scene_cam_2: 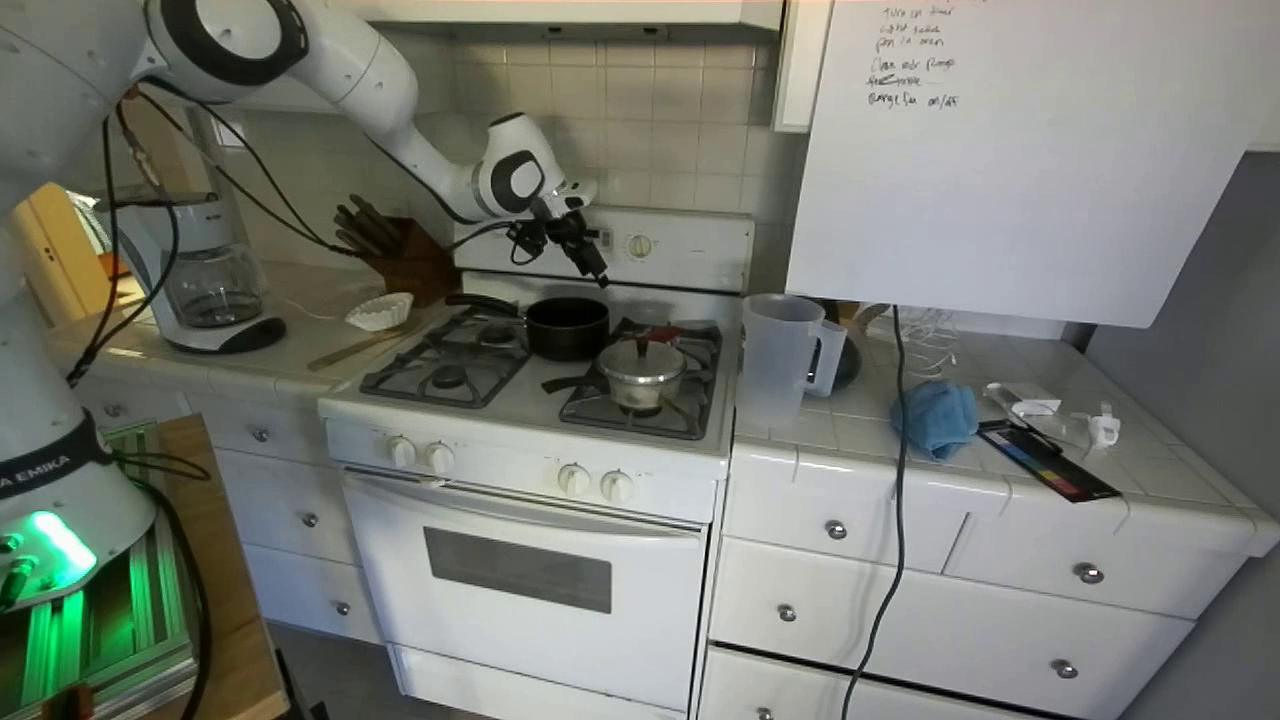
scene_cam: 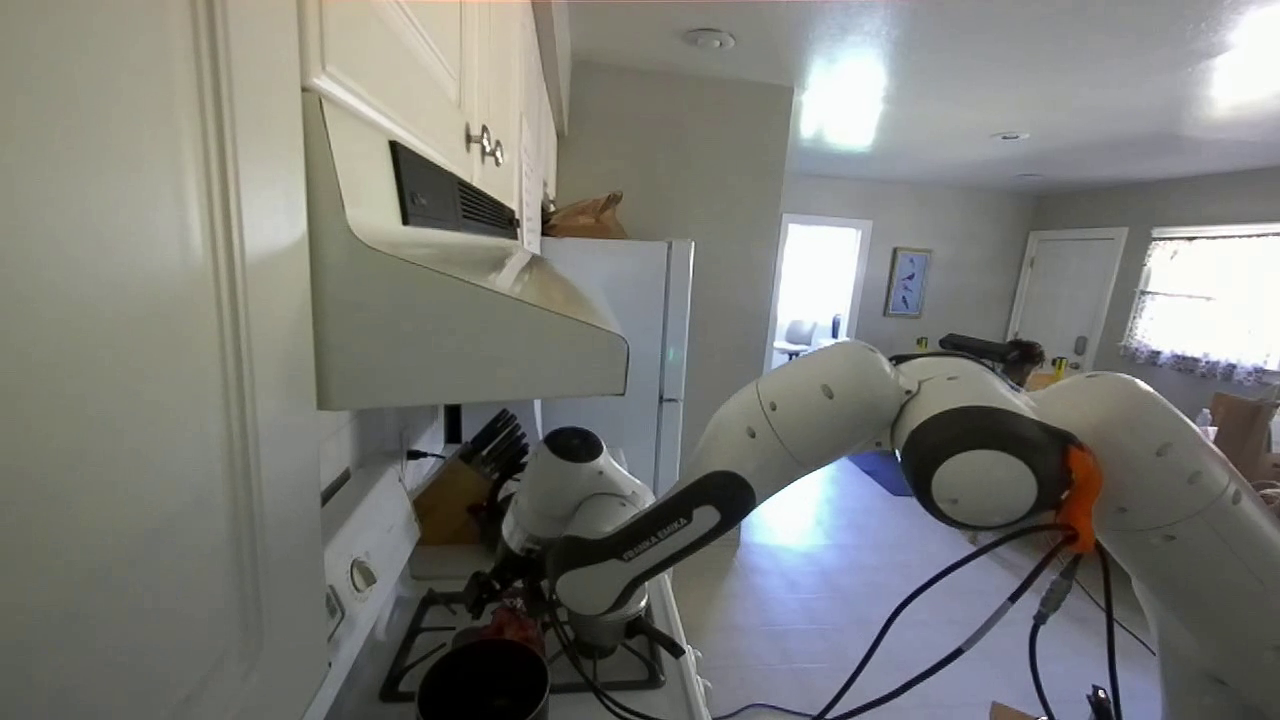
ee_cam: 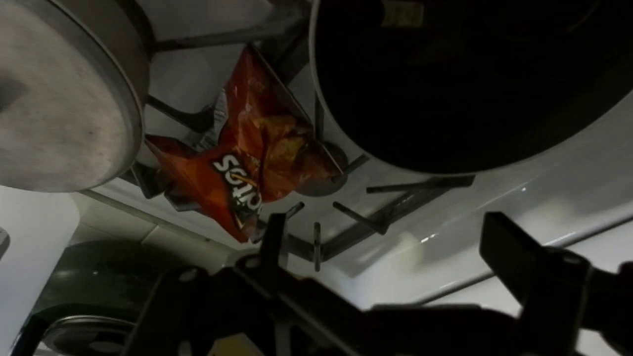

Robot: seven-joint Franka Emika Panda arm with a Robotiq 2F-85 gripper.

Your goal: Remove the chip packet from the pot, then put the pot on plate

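My gripper point(ee_cam: 385, 222) shows at the bottom of the wrist view, jaws released and standing wide apart, with the stove point(ee_cam: 420, 237) visible in the gap. Chip packet point(ee_cam: 247, 143): lies crumpled on the black grate point(ee_cam: 360, 217), left of the frame's centre (red-orange film, white lettering, partly folded out of sight). To its left, filling the upper left corner, is the lidded pot point(ee_cam: 54, 104); to its upper right, filling that corner, is the dark pot point(ee_cam: 445, 109), open, its inside facing my camera. The packet is outside both; whether it touches either I cannot tell. In an exterior view I hang above the stove, tilted down toward the lower right, my tips above the dark pot's right edge in the frame. There the dark pot stands just left of the frame's centre, its long handle toward the left; the lidded pot stands at centre, nearer the front. A cloudy pitcher point(scene_cam_2: 775, 370) stands to their right on the tiled counter point(scene_cam_2: 835, 430).
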